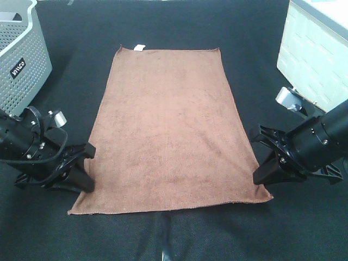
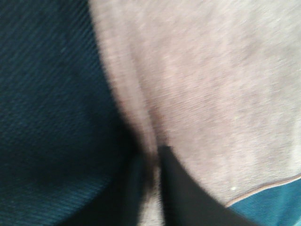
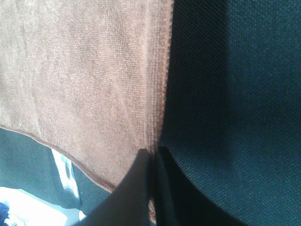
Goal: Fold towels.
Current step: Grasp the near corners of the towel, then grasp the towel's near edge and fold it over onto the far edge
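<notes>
A reddish-brown towel [image 1: 168, 125] lies flat and unfolded on the black table, with its white tag [image 1: 139, 48] on the far short edge. My left gripper [image 1: 87, 184] is low at the towel's left long edge near the near corner. In the left wrist view [image 2: 153, 160] its fingers are closed together on the towel's edge [image 2: 211, 94]. My right gripper [image 1: 261, 175] is at the right long edge near the near corner. In the right wrist view [image 3: 153, 157] its fingers pinch the stitched hem of the towel [image 3: 84, 75].
A grey perforated basket [image 1: 22, 60] stands at the far left. A white bin [image 1: 315, 54] stands at the far right, with a silver metal part [image 1: 288, 98] beside it. Black cloth [image 1: 174, 22] covers the table around the towel.
</notes>
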Controlling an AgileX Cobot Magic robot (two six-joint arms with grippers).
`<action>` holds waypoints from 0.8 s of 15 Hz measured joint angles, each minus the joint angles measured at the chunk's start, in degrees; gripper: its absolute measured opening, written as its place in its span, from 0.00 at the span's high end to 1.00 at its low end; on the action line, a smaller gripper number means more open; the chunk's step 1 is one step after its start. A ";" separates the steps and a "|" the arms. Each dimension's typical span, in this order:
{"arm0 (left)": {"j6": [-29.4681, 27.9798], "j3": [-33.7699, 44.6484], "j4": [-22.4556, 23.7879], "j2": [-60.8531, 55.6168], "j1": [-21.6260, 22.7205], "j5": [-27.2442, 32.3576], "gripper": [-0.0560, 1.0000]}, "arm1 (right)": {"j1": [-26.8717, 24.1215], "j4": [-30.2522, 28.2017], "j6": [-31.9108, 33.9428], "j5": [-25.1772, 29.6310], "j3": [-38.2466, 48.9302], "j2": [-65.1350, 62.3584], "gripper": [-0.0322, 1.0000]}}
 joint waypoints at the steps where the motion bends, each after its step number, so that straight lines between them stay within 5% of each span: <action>1: -0.29 0.00 0.80 0.17 0.00 0.29 0.93 | 0.00 0.00 0.00 0.00 0.00 0.00 0.97; 4: -3.09 0.11 6.02 -1.20 -0.23 2.46 0.95 | 0.00 -0.06 0.00 0.46 0.00 -0.23 0.97; 9: -22.75 3.84 30.31 -16.56 -0.46 6.36 0.95 | 0.00 -0.40 0.06 5.33 2.58 -6.47 0.97; 12: -25.50 8.59 32.54 -22.69 -0.46 7.45 0.95 | 0.00 -0.40 0.11 6.13 6.82 -8.42 0.97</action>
